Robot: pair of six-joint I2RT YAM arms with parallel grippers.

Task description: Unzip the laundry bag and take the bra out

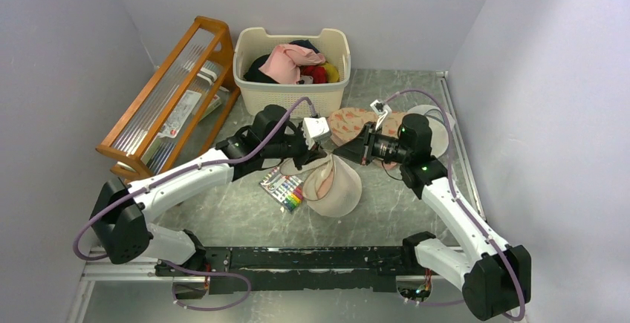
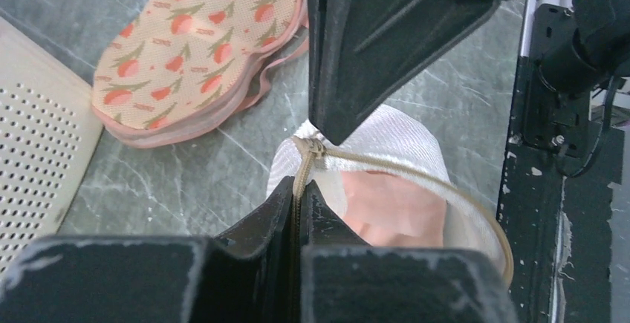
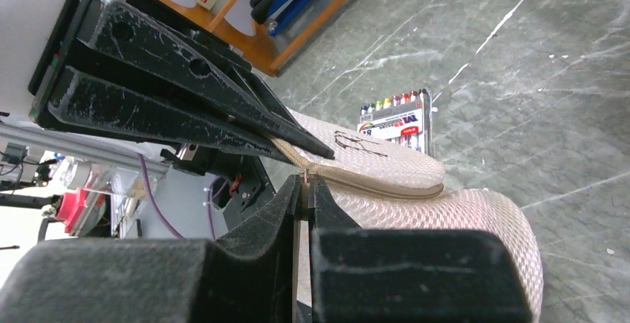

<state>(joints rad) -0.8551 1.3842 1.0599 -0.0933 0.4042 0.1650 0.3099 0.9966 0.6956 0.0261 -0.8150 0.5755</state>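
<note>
Two tight pinches on one laundry bag (at its zip): left fingers, right fingers.

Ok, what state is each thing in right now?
laundry bag: partly unzipped, pink fabric showing inside
left gripper: shut on the bag's zip edge
right gripper: shut on the bag's zip edge
basket: holding clothes

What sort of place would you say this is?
Likely a robot lab cell staged for laundry: bare grey walls around a marbled table, a basket of clothes, a laundry bag.
</note>
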